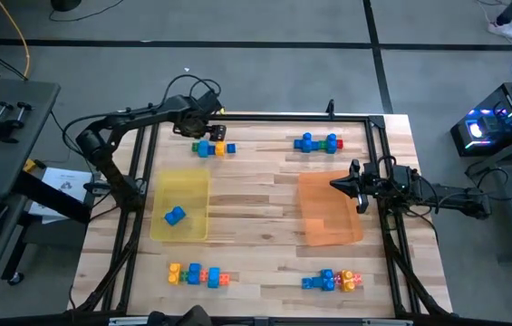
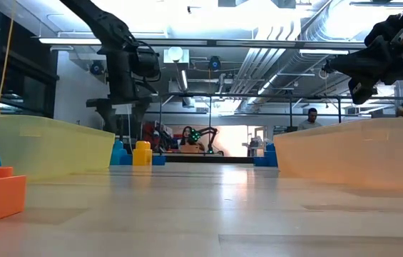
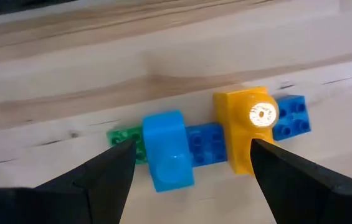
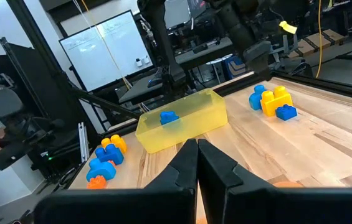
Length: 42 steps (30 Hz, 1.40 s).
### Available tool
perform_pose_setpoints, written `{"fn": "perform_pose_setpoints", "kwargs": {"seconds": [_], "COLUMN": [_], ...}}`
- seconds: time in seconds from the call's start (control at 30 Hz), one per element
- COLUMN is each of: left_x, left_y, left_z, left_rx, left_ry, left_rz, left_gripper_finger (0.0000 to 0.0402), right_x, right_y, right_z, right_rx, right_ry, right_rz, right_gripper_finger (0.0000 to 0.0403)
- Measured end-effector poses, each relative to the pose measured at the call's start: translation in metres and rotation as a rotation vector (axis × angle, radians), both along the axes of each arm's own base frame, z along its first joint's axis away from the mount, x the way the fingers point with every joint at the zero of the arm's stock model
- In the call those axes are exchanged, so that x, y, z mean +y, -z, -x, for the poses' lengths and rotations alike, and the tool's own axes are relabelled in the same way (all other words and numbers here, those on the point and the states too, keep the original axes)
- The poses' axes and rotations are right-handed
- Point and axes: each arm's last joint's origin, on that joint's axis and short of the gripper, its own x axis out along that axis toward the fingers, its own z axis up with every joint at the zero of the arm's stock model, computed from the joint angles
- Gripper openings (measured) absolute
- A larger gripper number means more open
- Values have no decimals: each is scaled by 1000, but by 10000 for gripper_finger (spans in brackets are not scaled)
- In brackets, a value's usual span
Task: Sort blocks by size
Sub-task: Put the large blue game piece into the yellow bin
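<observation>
- The left gripper [image 1: 203,134] hangs in the upper left of the high view, directly over a cluster of blocks [image 1: 212,148]. Its fingers stand wide apart and hold nothing.
- In the left wrist view the fingertips [image 3: 121,163] straddle the cluster: a green block [image 3: 124,135], a light blue block [image 3: 168,149], a darker blue block [image 3: 205,143] and a yellow block [image 3: 241,127] lie touching in a row.
- Risk: the blocks touch, so closing on one is likely to drag or tip its neighbours. The jaws appear to span several blocks; two of different size could be lifted together and mis-sorted.
- Risk: the rounded light blue block could slip from the pads if gripped off-centre.
- The yellow tray [image 1: 180,206], centre left of the high view, holds one blue block [image 1: 175,215]. A tilted release near its wall could bounce a block out.
- The orange tray [image 1: 329,208], centre right, shows no blocks inside.
- The right gripper [image 1: 351,185] waits over the orange tray's right edge, fingers pressed together and empty.
- Three further clusters lie at upper right [image 1: 318,142], lower left [image 1: 199,275] and lower right [image 1: 333,281].
</observation>
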Motion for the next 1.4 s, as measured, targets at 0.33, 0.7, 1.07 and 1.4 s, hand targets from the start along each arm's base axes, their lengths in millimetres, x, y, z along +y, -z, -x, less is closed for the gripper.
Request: {"fn": "perform_pose_setpoints", "kwargs": {"seconds": [0.33, 0.7, 1.07, 1.4], "left_x": [3, -35, -80, -106], "left_y": [-33, -105, -170, -180], "left_z": [-45, -32, 40, 84], "left_rx": [-547, -689, -795, -852], "left_ry": [280, 626, 616, 440], "left_rz": [-145, -207, -441, -555], "left_gripper_finger": [300, 300, 300, 300], "right_x": [0, 0, -1, -19], "right_y": [0, 0, 0, -55], "right_z": [0, 0, 0, 15], "right_rx": [0, 0, 4, -651], "right_ry": [0, 0, 39, 580], "right_rz": [0, 0, 68, -500], "right_gripper_finger": [1, 1, 1, 1]}}
